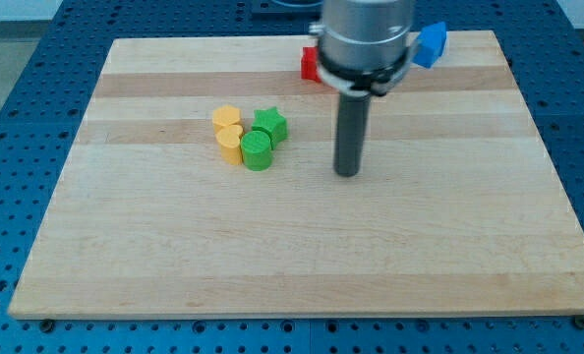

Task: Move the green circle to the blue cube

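The green circle [257, 149] stands left of the board's middle, touching a green star [270, 124] above it and a yellow block [232, 144] on its left. The blue cube [431, 43] sits near the view's top edge, right of the arm's body. My tip [347, 173] rests on the board to the right of the green circle, well apart from it and far below the blue cube.
A second yellow block [226, 119] sits above the first. A red block [311, 64] at the view's top is partly hidden behind the arm. The wooden board [292, 256] lies on a blue perforated table [17, 147].
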Motion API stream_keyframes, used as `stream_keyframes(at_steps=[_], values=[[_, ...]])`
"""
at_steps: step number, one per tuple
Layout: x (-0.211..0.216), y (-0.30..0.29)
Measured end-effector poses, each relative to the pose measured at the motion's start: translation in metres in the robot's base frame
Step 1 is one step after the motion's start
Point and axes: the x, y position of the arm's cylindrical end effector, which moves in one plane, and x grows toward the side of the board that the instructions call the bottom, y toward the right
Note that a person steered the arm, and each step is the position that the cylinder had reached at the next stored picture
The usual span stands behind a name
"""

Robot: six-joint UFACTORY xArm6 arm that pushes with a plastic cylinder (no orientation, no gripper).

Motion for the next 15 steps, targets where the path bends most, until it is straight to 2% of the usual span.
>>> stream_keyframes(at_steps=[1, 3, 6, 11, 15], values=[[0.02, -0.048], [0.02, -0.121], [-0.032, -0.12], [-0.042, -0.029], [-0.091, 0.043]])
